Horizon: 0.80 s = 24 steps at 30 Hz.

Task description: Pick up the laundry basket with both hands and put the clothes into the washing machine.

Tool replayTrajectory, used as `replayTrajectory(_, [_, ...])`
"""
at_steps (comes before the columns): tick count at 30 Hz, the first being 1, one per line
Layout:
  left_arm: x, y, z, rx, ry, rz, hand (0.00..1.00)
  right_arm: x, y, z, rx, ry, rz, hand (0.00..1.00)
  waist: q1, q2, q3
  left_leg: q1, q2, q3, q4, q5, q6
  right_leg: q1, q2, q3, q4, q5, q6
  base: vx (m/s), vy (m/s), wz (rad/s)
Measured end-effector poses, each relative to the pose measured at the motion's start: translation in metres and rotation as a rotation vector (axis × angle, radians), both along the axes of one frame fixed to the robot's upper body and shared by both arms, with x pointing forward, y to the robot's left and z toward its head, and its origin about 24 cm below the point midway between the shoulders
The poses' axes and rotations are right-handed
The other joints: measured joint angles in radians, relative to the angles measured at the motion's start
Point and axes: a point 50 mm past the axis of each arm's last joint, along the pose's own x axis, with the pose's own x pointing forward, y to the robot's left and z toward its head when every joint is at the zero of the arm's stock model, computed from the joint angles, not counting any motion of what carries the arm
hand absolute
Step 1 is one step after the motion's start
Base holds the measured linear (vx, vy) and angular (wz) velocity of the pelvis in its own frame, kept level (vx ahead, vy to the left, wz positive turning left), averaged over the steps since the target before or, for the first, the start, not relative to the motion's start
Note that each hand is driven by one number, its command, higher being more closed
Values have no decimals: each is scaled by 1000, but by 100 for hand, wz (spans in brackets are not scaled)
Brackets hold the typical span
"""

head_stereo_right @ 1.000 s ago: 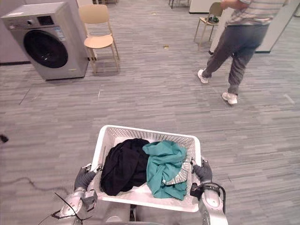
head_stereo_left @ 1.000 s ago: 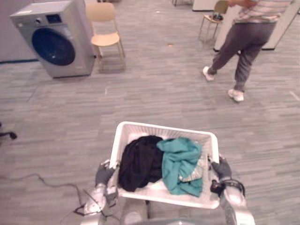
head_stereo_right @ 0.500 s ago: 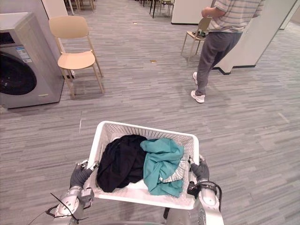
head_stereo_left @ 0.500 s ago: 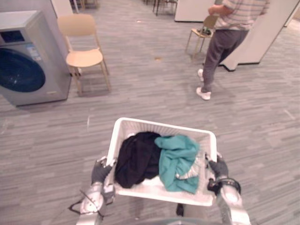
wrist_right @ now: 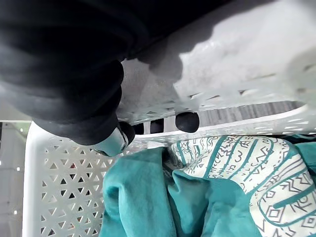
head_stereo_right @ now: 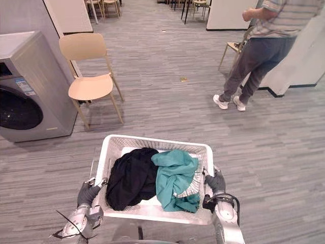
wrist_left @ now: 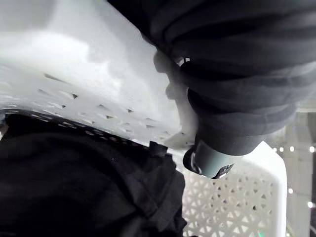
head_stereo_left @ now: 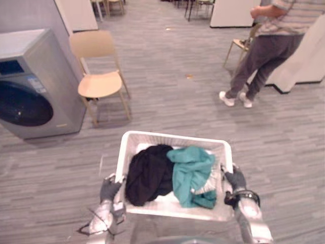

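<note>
Straight ahead, the eye views show one basket (head_stereo_right: 157,140), its long side running from left hand (head_stereo_right: 87,194) to right hand (head_stereo_right: 217,181). It holds one black garment (head_stereo_right: 129,178) and one teal garment (head_stereo_right: 172,178). One washing machine (head_stereo_right: 25,96) sits ahead-left. In both wrist views, fingers (wrist_right: 187,122) are hooked round its rim.
</note>
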Motion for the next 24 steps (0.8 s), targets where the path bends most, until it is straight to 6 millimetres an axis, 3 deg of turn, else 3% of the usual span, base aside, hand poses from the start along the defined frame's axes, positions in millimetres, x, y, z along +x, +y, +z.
replayTrajectory(1, [-1, -1, -1, -1, 6, -2, 100, -1, -2, -3, -5, 12, -1, 100, -2, 1, -6, 4, -24, -10, -244, 15, -9, 15, -14, 13, 6, -16, 42, 531, 281, -39])
replayTrajectory(2, [-2, 2, -6, 16, 22, -4, 100, -2, 0, -11, 8, 47, -6, 100, 1, -30, -5, 63, -73, 5, -435, 76, 9, 19, -64, 62, 41, -55, 96, 529, 312, -8])
replayTrajectory(3, [-2, 4, -12, 22, 57, -6, 100, -5, 2, -16, 21, 71, -16, 100, -27, -53, -13, 107, -120, 13, -478, 79, 33, 33, -104, 104, 54, -43, 97, 518, 316, 11])
replayTrajectory(6, [-3, 0, -13, 19, 67, -17, 100, -13, 1, -20, 25, 92, -24, 100, -30, -48, -13, 186, -149, 16, -532, 55, 73, 38, -121, 131, 60, -56, 134, 404, 262, 6])
replayTrajectory(9, [-3, 1, -14, 20, 65, -22, 100, -13, 0, -20, 24, 90, -22, 100, -31, -49, -18, 245, -159, 18, -611, 55, 73, 5, -106, 128, 19, -54, 134, 291, 51, -3])
replayTrajectory(11, [-1, 2, -17, 26, 74, -29, 100, -13, 1, -20, 26, 91, -23, 100, -30, -58, -24, 269, -175, 16, -639, 56, 72, -24, -103, 128, -80, -16, 127, 169, -70, 12])
replayTrajectory(12, [-1, 3, -18, 31, 83, -37, 100, -14, 2, -22, 33, 97, -25, 100, -30, -80, -36, 271, -202, 14, -640, 54, 69, -47, -113, 132, -118, 90, 118, 180, -111, 33])
replayTrajectory(13, [-4, -3, -27, 17, 122, -57, 100, -22, -4, -31, 24, 145, -44, 100, -33, -60, -62, 283, -206, -4, -650, 51, 62, -42, -116, 126, -114, 79, 137, 145, -92, 28])
replayTrajectory(14, [-25, 3, -42, 26, 218, -69, 100, -42, 0, -51, 67, 250, -48, 100, -31, -118, -98, 330, -295, -41, -877, 165, 69, -62, -161, 130, -244, 218, 165, 84, -47, 20])
replayTrajectory(20, [-26, 3, -44, 25, 225, -69, 100, -46, -3, -58, 67, 282, -54, 100, -32, -118, -98, 331, -289, -13, -880, 164, 67, -73, -156, 157, -245, 217, 163, -3, 0, -10])
replayTrajectory(24, [-34, 4, -57, 21, 301, -70, 100, -56, -9, -70, 80, 355, -76, 100, -64, -108, -104, 328, -283, 0, -892, 161, 62, -80, -150, 161, -255, 218, 160, -9, -6, -10])
